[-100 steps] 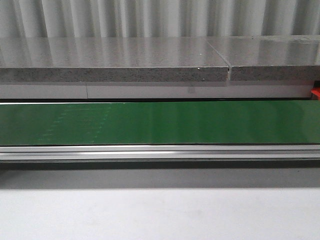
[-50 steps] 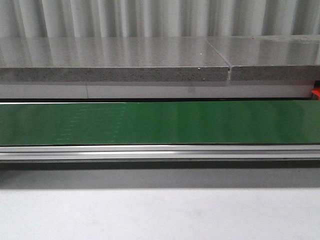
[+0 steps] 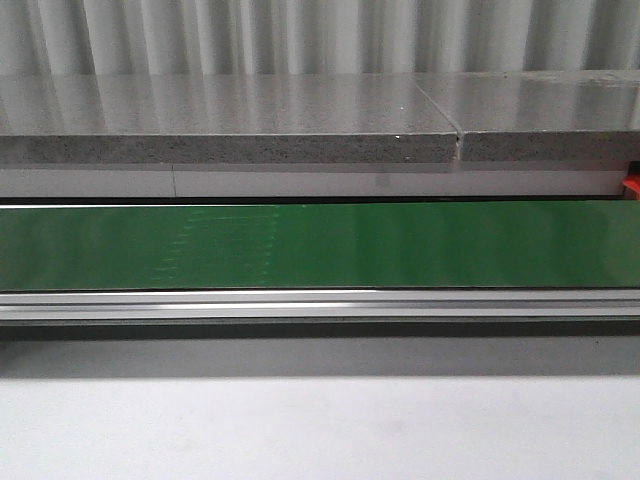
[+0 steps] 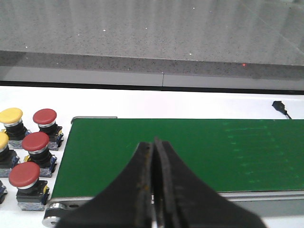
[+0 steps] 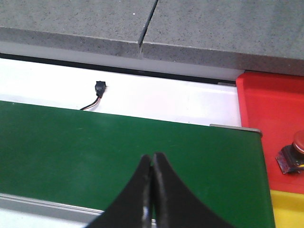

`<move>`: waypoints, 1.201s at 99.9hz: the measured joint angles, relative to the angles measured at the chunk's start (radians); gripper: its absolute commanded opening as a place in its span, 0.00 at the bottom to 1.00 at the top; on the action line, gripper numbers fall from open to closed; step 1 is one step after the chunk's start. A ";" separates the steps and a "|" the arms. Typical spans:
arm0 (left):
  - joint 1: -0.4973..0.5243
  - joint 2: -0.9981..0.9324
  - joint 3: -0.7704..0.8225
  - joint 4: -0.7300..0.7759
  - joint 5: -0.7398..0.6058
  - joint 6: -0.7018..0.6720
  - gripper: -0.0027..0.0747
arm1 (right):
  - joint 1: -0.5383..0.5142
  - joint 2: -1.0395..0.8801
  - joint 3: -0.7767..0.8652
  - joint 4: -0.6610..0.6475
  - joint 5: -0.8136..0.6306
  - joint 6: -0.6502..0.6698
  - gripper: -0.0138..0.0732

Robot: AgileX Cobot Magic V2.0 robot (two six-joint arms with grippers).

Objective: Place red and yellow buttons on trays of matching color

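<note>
Unsorted red push buttons [image 4: 35,141] and yellow push buttons [image 4: 10,115] stand in a cluster just off the end of the green conveyor belt [image 4: 190,152], nearest the left gripper [image 4: 154,190], whose fingers are pressed together and empty. The right gripper [image 5: 152,190], fingers likewise together, hangs over the belt's opposite end beside the red tray [image 5: 270,109], which already holds one red button [image 5: 297,147].
</note>
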 measured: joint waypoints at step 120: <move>0.116 0.164 -0.002 0.231 0.009 -0.359 0.86 | 0.000 0.000 0.000 0.000 0.001 0.000 0.08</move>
